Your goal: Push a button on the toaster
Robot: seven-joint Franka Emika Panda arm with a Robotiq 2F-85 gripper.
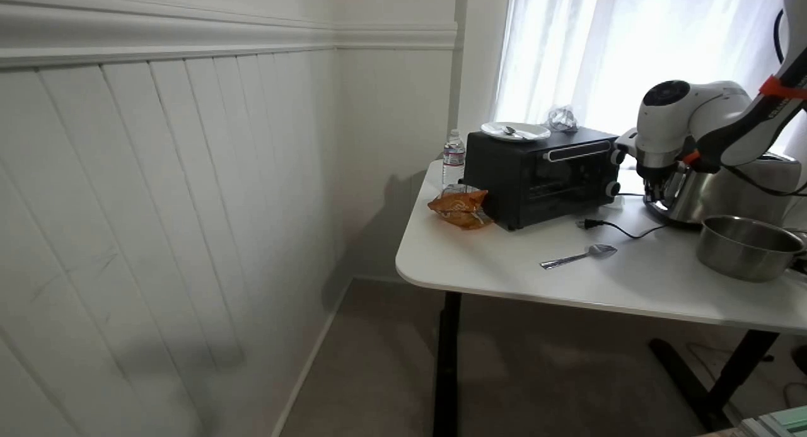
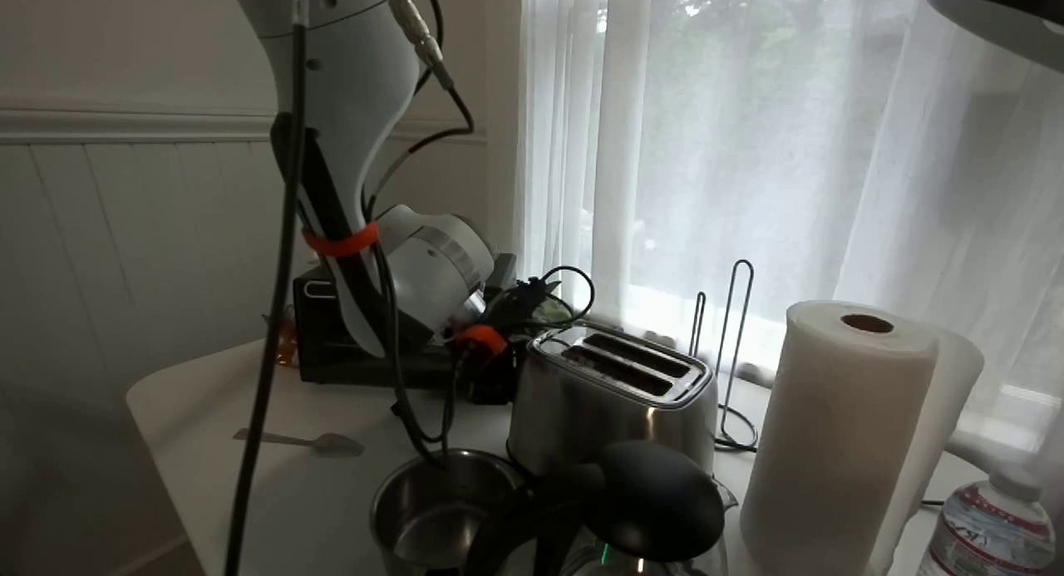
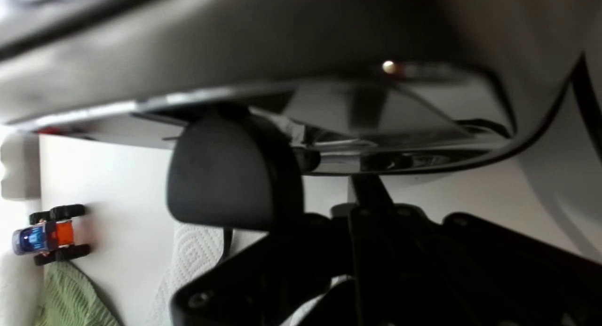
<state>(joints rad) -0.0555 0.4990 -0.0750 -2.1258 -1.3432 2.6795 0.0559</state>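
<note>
The shiny silver toaster (image 1: 737,191) stands on the white table. Its two top slots show in an exterior view (image 2: 573,418). In the wrist view its metal end face (image 3: 211,53) fills the top, and a black knob (image 3: 221,175) juts out from it. My gripper (image 3: 366,194) points at the toaster's lower end, just beside the knob, with its fingers together and nothing seen between them. Whether the tips touch the toaster I cannot tell. In an exterior view the gripper (image 1: 656,188) hangs low between the toaster and the black oven. No small buttons are visible.
The black toaster oven (image 1: 492,178) stands beside the gripper. A metal pot (image 1: 750,254), a spoon (image 1: 596,252) and a plug with cord (image 1: 589,224) lie in front. A paper towel roll (image 2: 831,443) stands beside the toaster. A toy truck (image 3: 51,234) and green cloth (image 3: 70,298) also show.
</note>
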